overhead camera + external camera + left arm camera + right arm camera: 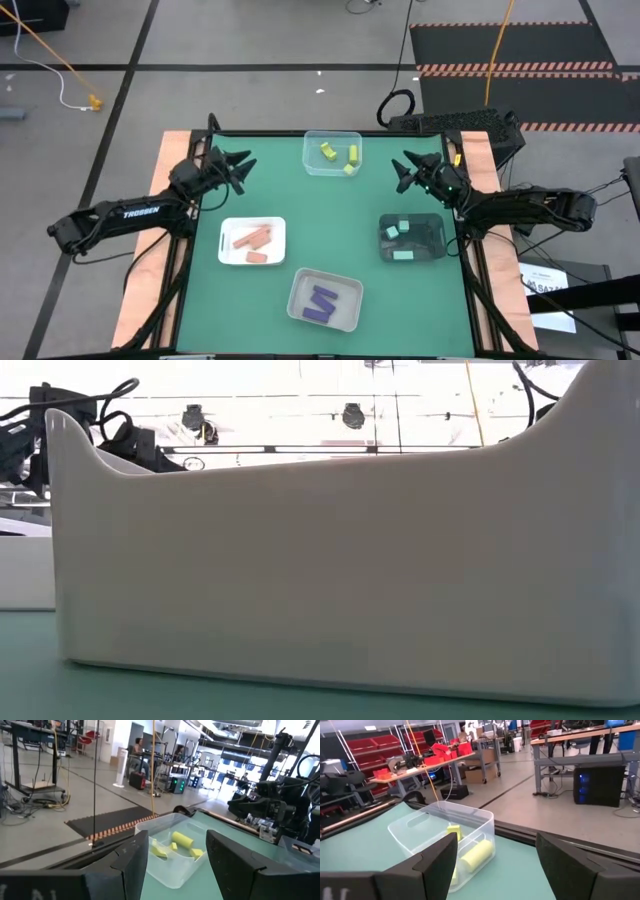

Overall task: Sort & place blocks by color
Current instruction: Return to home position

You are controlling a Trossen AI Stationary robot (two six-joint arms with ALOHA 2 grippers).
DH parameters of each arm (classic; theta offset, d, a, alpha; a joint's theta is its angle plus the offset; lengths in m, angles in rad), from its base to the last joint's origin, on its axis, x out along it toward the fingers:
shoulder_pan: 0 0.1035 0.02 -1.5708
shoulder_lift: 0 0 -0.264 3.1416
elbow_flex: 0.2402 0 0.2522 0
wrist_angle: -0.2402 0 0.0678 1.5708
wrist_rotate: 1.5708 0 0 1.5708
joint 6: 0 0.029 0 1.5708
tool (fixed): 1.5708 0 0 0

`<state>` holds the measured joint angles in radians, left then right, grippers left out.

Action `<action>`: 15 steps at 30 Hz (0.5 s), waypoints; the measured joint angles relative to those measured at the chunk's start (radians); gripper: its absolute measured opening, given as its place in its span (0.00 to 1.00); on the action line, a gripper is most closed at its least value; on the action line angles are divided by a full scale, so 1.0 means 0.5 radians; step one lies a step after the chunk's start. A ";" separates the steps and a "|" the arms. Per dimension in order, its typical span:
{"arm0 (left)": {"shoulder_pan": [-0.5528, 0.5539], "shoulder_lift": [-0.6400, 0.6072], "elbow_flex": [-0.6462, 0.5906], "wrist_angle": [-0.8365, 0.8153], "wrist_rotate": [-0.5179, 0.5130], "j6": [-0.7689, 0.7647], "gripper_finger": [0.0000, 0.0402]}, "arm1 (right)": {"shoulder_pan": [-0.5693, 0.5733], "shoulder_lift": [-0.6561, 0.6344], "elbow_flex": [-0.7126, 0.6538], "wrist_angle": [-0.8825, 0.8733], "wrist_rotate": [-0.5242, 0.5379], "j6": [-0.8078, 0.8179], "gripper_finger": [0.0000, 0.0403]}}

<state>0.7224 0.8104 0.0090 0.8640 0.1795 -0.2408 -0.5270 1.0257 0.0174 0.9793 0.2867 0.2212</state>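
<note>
High view: left claw [241, 168], right claw [401, 172] gape; yellow blocks [327, 152] in clear tub [309, 152].

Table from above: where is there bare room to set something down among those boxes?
The widest bare patch is the middle of the table, bordered by the clear bin, white tray, gray bin and dark bin. The front corners are also bare. Tighter beside the clear bin, where the left gripper and right gripper hover.

The left arm [95, 222] and right arm [520, 208] are matte black, jointed tubular links; white TROSSEN lettering [140, 212] marks the left. The left end effector [243, 167] and right end effector [403, 172] each have 2 angular, wedge-shaped fingers [131, 865].
</note>
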 joint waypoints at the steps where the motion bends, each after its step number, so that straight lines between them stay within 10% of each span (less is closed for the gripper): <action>1: 0.000 0.000 0.000 0.001 0.001 -0.002 0.50 | 0.000 0.000 0.000 0.004 0.000 0.004 0.65; 15: 0.000 0.000 0.001 0.002 0.002 0.013 0.50 | 0.001 0.000 -0.005 0.006 -0.003 0.006 0.65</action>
<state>0.7223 0.8104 0.0093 0.8649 0.1806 -0.2340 -0.5266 1.0256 0.0151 0.9825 0.2853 0.2243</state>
